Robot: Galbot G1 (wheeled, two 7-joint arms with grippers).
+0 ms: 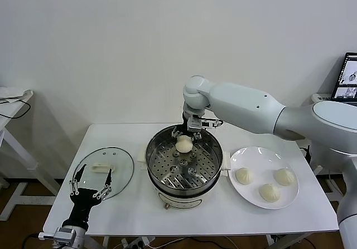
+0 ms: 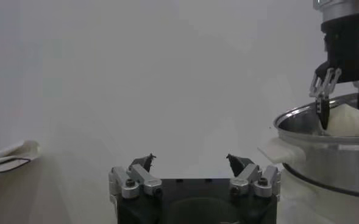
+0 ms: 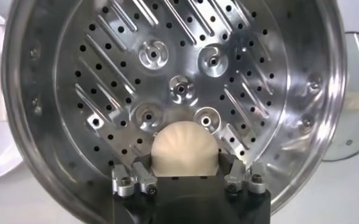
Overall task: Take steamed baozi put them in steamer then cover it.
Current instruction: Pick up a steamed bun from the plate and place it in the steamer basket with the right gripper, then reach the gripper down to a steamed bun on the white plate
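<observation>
- Baozi sits at the steamer's back edge, between the right tool's fingers, which look partly open around it.
- Left tool waits wide open by the cover, left of the steamer.

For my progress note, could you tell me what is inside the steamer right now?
Inside the steamer, one baozi sits on the perforated tray between the right pincer fingers. Whatever lies below the tray is hidden.

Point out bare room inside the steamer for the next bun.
The shiny round steel steamer's perforated tray lies bare on its near half. The far rim is crowded: the right hand flanks a pleated cream bun there.
</observation>
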